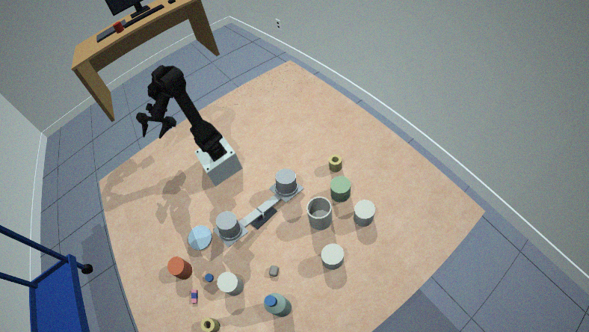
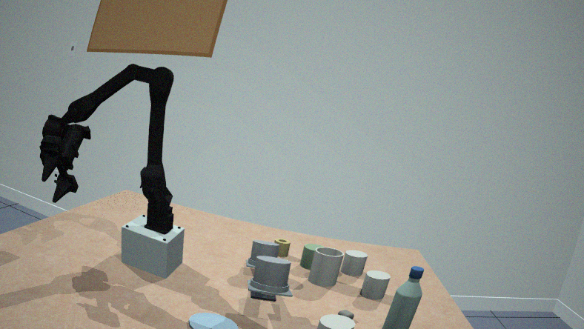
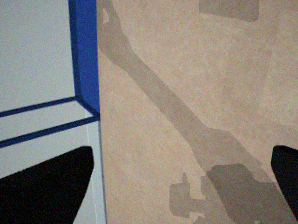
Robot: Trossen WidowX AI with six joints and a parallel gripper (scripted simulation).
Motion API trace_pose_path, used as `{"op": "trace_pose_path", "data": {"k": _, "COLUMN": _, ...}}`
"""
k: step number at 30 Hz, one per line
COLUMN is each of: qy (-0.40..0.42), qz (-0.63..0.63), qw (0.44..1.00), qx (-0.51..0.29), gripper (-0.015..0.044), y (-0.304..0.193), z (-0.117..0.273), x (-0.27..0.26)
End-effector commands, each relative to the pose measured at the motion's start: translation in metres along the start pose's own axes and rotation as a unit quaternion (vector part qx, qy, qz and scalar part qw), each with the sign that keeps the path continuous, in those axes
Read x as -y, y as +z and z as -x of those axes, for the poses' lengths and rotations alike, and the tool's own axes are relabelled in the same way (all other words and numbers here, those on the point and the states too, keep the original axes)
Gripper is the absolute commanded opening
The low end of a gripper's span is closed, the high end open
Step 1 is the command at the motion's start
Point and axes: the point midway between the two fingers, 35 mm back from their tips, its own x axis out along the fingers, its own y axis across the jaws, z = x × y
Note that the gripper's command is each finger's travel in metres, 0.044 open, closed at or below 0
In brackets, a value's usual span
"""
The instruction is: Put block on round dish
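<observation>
Room first: grey walls, blue-grey tiled floor, a wooden desk (image 1: 140,33) at about 11 o'clock in the top view, a blue rack (image 1: 53,289) at 8 o'clock. The tan table (image 1: 371,136) fills the middle, with the arm's grey base block (image 1: 218,162) set toward its 11 o'clock side. The black arm (image 2: 157,135) rises from the block and folds over toward the table's far left edge, well away from all the objects. The gripper (image 1: 155,123) hangs high there, tips down, jaws spread wide, nothing between them; the wrist view shows only bare table, shadow and the blue rack between the two dark fingers. Key relation: the balance (image 1: 259,212) lies at roughly 5 o'clock from the gripper, past the base block, its long axis running from 7 to 1 o'clock in the top view. Near cup (image 1: 227,224) sits on the 7 o'clock end, far cup (image 1: 285,181) on the 1 o'clock end; both are upside down on their pads, untouched. The far end seems to sit lower in the exterior view, so that cup probably hides the block; the block itself is not visible. The round dish (image 1: 199,238), pale blue, is just beside the near cup at its 9 o'clock. Clutter nearby: open grey pot (image 1: 319,212), green cylinder (image 1: 340,188), white cylinders, orange cylinder (image 1: 179,267), bottle (image 2: 404,300). The gripper must swing right and come down, with the near cup kept well apart.
</observation>
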Motion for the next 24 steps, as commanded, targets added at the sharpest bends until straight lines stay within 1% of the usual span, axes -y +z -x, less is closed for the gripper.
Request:
{"op": "trace_pose_path", "data": {"k": 1, "qy": 0.000, "qz": 0.002, "qw": 1.000, "qx": -0.001, "gripper": 0.0426, "y": -0.001, "z": -0.001, "x": -0.001}}
{"op": "trace_pose_path", "data": {"k": 2, "qy": -0.002, "qz": 0.010, "qw": 1.000, "qx": -0.005, "gripper": 0.0440, "y": -0.004, "z": -0.003, "x": -0.004}}
{"op": "trace_pose_path", "data": {"k": 12, "qy": -0.020, "qz": 0.158, "qw": 0.984, "qx": -0.082, "gripper": 0.0440, "y": -0.066, "z": -0.038, "x": -0.054}}
{"op": "trace_pose_path", "data": {"k": 24, "qy": -0.020, "qz": 0.336, "qw": 0.927, "qx": -0.167, "gripper": 0.0440, "y": -0.157, "z": -0.059, "x": -0.092}}
